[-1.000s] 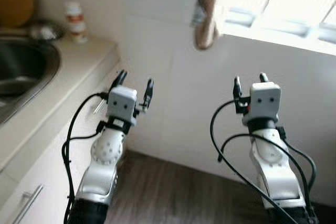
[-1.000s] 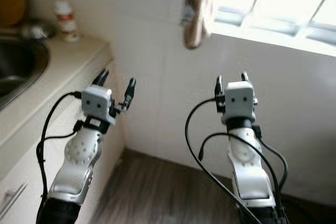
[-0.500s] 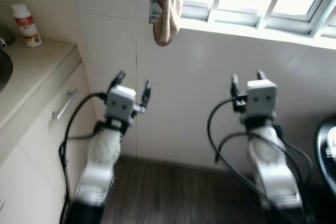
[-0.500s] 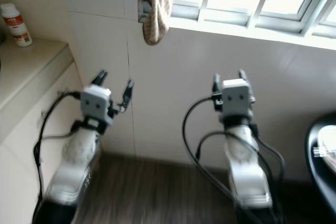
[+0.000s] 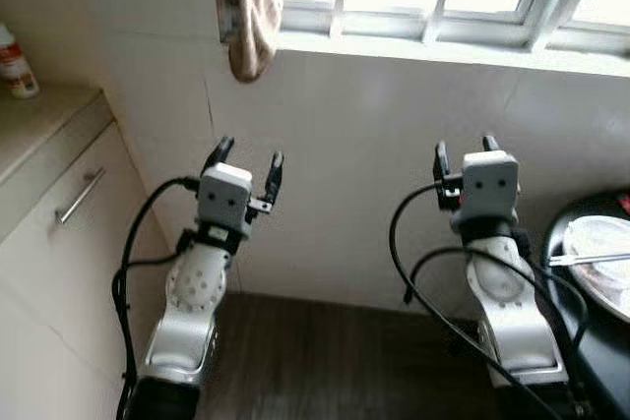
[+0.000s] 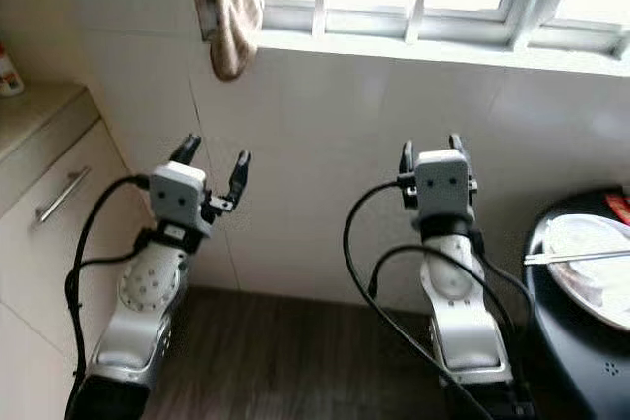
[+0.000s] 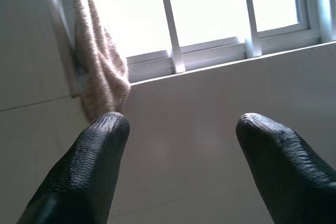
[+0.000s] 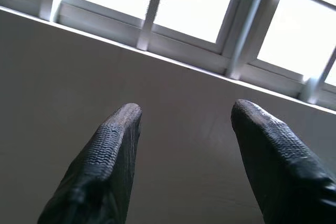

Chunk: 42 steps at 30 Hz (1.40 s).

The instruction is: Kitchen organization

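Note:
Both arms are raised in front of me toward a white tiled wall below a window. My left gripper (image 5: 247, 155) is open and empty, near the corner by the cabinet. My right gripper (image 5: 463, 150) is open and empty too, facing the wall. At the far right a black round table (image 6: 571, 341) carries a white plate (image 6: 591, 258) with chopsticks (image 6: 576, 257) laid across it. In the left wrist view my left gripper (image 7: 178, 124) points up at a hanging beige cloth (image 7: 100, 72). The right wrist view has my right gripper (image 8: 184, 114) aimed at the window frame.
A beige counter with a drawer and metal handle (image 5: 79, 195) runs along the left. A white bottle (image 5: 12, 61) with a red label stands on it. The beige cloth (image 5: 251, 7) hangs from the window frame. Dark wood floor (image 5: 335, 361) lies below the wall.
The camera has swung to the right: the sink has left the picture, the counter slid left, and the black table with the plate came in at the right. Both grippers stay open.

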{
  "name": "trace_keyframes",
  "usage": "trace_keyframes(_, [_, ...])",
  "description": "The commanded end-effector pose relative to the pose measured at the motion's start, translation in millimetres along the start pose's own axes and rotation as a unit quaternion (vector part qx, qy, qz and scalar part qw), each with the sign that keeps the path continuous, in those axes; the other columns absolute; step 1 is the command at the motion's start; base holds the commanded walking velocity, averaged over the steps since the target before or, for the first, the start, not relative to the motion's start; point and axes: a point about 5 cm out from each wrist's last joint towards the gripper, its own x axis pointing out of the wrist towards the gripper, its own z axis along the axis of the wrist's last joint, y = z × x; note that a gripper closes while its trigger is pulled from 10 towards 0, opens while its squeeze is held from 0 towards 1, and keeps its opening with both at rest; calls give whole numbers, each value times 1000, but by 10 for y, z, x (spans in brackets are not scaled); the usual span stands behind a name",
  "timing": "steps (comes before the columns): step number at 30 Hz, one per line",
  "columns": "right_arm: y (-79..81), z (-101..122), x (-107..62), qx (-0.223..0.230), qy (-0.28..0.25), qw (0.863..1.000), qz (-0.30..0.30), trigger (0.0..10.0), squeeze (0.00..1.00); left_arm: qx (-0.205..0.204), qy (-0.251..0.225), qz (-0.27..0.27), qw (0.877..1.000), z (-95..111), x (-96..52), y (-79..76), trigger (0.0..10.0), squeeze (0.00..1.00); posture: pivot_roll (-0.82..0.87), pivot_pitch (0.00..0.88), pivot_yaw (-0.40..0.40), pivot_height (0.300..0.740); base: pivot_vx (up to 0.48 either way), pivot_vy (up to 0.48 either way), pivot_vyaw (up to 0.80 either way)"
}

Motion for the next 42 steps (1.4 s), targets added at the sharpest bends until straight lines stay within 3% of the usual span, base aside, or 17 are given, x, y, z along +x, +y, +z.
trace_keyframes(1, [-45, 7, 15, -10, 0, 1000, -11, 10000, 0, -6, -4, -8, 1000, 20, 19, -31, 10000, 0, -45, 0, -71, 740, 0, 0, -800])
trace_keyframes(25, [-194, -81, 36, -26, 31, 997, -64, 10000, 0, 2, -11, -16, 1000, 34, 19, -56, 10000, 0, -51, 0, -72, 740, 0, 0, -800])
trace_keyframes(42, [-214, -109, 43, -23, 44, 996, -76, 10000, 0, 6, -7, -21, 1000, 23, 14, -69, 10000, 0, -53, 0, -72, 740, 0, 0, -800])
